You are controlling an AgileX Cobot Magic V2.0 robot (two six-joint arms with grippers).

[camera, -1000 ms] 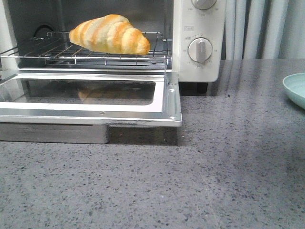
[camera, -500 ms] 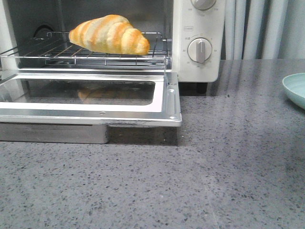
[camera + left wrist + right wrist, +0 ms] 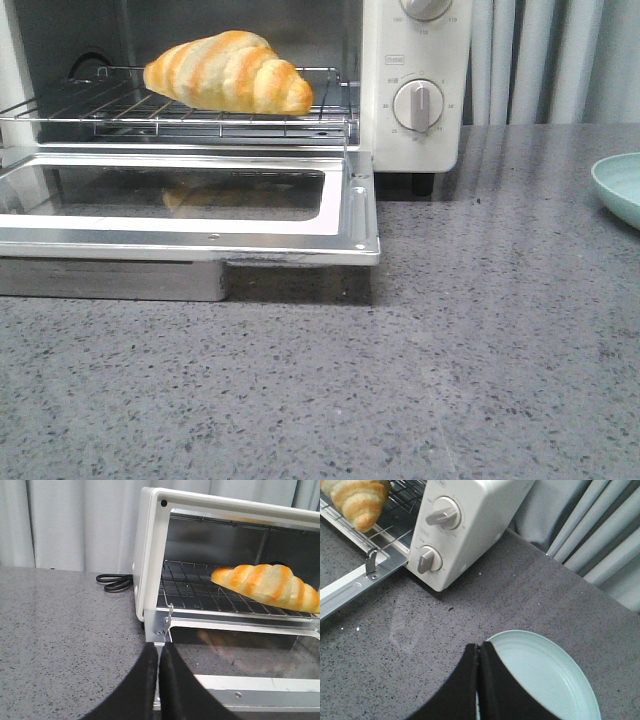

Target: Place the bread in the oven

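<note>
The bread [image 3: 230, 72], a golden-orange roll with cream stripes, lies on the wire rack [image 3: 120, 115] inside the cream-white oven [image 3: 415, 85]. The oven's glass door [image 3: 190, 205] is folded down flat. The bread also shows in the left wrist view [image 3: 267, 586] and the right wrist view [image 3: 357, 497]. My left gripper [image 3: 158, 647] is shut and empty, just off the left front corner of the open door. My right gripper [image 3: 479, 647] is shut and empty over the edge of the pale green dish [image 3: 545, 675]. Neither gripper shows in the front view.
The pale green dish [image 3: 620, 188] sits at the right of the grey speckled counter [image 3: 400, 380]. Two round dials [image 3: 420, 103] are on the oven's right panel. A black power cord [image 3: 116, 582] lies coiled left of the oven. Grey curtains [image 3: 550, 60] hang behind.
</note>
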